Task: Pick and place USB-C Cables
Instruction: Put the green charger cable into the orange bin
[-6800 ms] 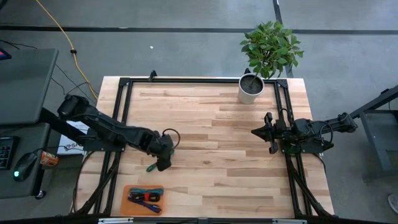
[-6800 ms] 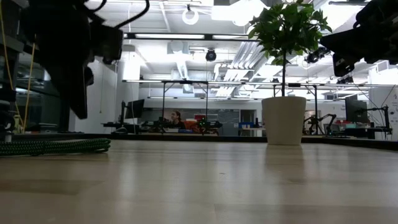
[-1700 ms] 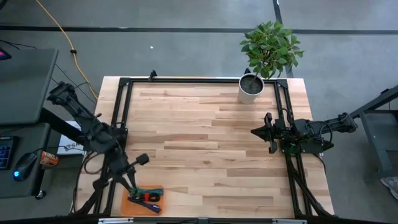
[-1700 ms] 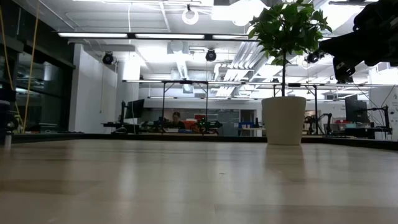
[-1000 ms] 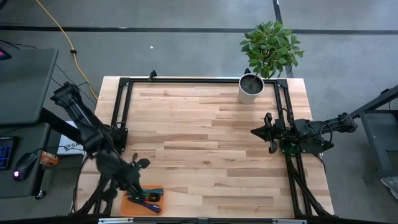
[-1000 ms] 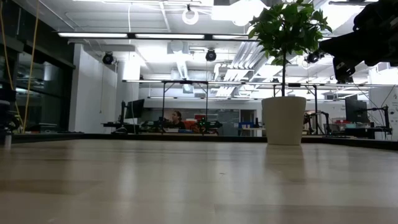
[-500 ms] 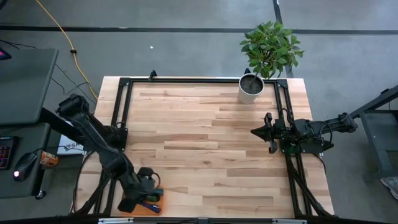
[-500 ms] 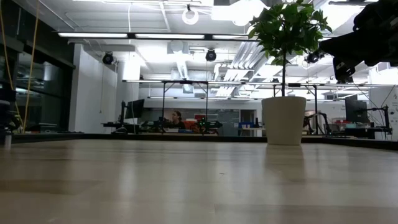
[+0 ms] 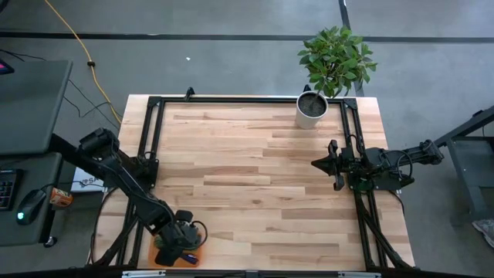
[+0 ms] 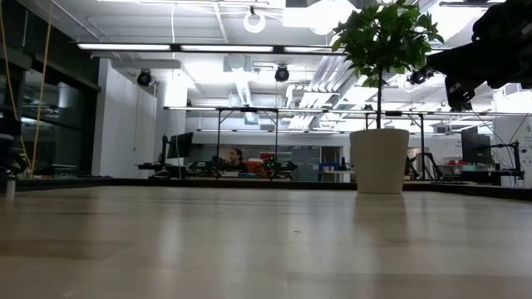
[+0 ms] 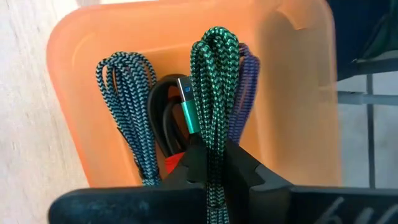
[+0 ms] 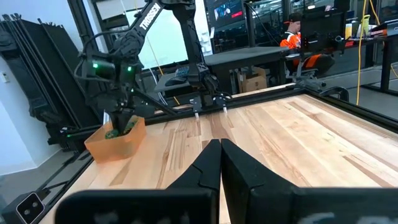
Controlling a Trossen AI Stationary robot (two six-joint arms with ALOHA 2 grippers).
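Finally placing: left gripper (image 11: 214,163) clamped on green USB-C cable (image 11: 214,93), poised over orange tray (image 11: 292,93) beside teal cable (image 11: 127,106), red-and-black cable (image 11: 165,118) and purple-blue cable (image 11: 247,87). Next, probably lowered and released. Right gripper (image 12: 219,149) closed, empty, parked at table's right edge.

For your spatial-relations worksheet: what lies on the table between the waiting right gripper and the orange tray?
Only bare wooden table: in the high view nothing sits between the right gripper and the orange tray.
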